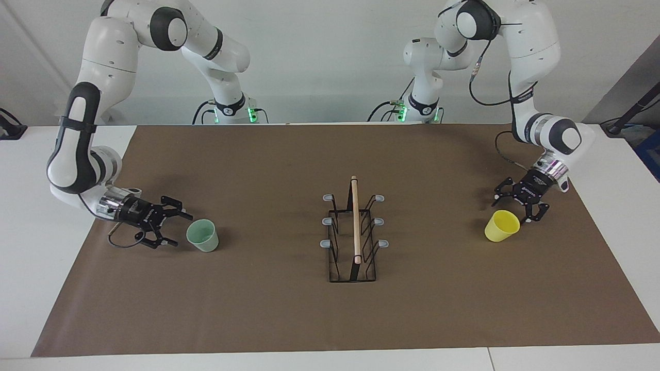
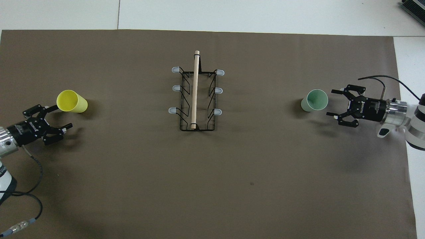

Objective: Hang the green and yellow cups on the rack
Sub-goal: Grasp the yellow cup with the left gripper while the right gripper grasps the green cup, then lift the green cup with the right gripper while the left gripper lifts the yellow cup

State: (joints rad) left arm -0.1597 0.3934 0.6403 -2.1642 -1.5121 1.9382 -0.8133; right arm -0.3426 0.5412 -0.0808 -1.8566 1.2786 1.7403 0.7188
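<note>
The pale green cup stands upright, mouth up, toward the right arm's end of the mat. My right gripper is open and low, right beside the cup on its outer side, with its jaws pointing at it. The yellow cup stands upright toward the left arm's end. My left gripper is open and low, close beside it and not around it. The black wire rack, with a wooden rod on top, stands mid-mat with its grey-tipped prongs bare.
A brown mat covers most of the white table. Nothing else lies on it besides the cups and the rack.
</note>
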